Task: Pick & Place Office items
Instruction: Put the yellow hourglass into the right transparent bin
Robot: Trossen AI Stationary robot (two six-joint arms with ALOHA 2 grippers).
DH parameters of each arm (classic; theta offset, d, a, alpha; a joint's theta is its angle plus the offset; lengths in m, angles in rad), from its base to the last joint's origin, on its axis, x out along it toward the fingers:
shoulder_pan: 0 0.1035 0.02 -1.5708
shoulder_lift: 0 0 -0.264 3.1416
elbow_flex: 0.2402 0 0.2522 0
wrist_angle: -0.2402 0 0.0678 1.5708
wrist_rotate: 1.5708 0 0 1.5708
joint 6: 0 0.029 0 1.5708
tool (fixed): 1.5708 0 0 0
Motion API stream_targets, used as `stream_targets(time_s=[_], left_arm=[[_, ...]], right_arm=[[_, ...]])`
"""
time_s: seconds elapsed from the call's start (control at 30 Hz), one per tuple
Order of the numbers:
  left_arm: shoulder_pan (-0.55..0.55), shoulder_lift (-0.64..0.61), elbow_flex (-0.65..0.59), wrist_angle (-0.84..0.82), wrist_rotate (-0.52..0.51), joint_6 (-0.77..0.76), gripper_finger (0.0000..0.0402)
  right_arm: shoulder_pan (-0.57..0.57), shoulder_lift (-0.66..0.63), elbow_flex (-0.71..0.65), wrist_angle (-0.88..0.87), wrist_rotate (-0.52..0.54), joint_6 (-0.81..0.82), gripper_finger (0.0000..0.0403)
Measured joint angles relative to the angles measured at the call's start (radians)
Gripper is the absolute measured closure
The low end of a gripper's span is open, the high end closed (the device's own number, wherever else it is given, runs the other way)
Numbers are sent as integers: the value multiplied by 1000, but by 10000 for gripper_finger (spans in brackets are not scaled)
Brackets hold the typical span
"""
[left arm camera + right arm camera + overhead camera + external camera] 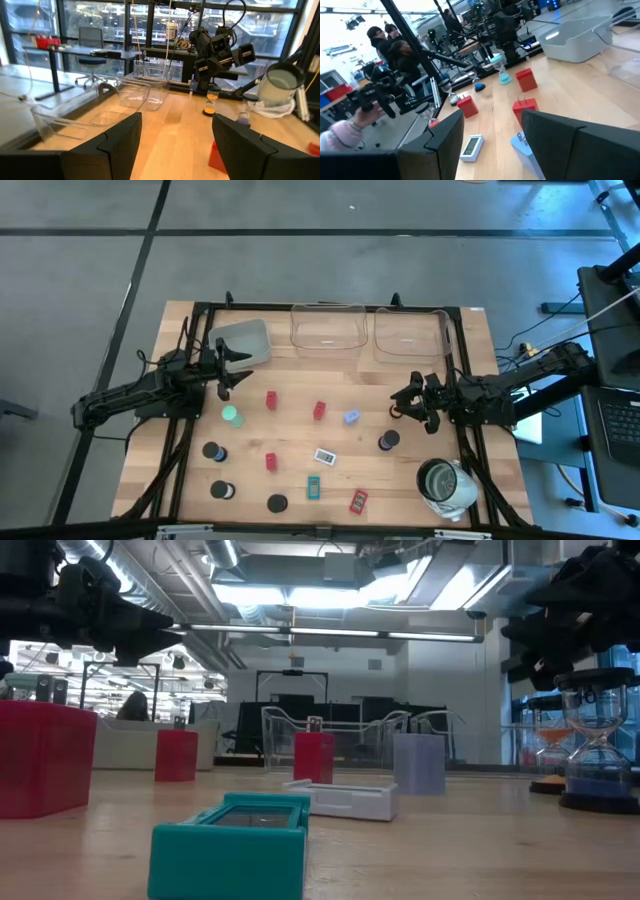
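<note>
Bare wood between red blocks (271,400); trays (327,327) wall the far edge.

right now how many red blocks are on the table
3: one left of centre, one mid-table, one nearer the front. None look hidden.

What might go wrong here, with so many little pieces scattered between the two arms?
1. The right tool hovers empty near the pale-blue cube and a black round cap; reaching for one, it might nudge the other away.
2. The red blocks stand upright, so a slightly off-centre grasp could tip them.
3. The left tool, open, sits beside the grey tray and may bump it when it swings.
</note>
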Motion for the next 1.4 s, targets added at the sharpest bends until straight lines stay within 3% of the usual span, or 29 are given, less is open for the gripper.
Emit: stream_targets(time_s=[0.33,0.5,0.77,1.07,1.2,1.4], left_arm=[[0,0,0,0,-15,45,162],[0,0,0,7,-71,45,162],[0,0,0,7,-81,45,162],[0,0,0,8,-248,45,162],[0,0,0,8,-291,45,162],[0,0,0,8,-302,45,162]], right_arm=[[0,0,0,1,44,-5,199],[0,0,0,1,67,-6,199],[0,0,0,1,204,-10,199],[0,0,0,1,408,1,198],[0,0,0,-7,416,47,180],[-1,0,0,-22,456,66,122]])
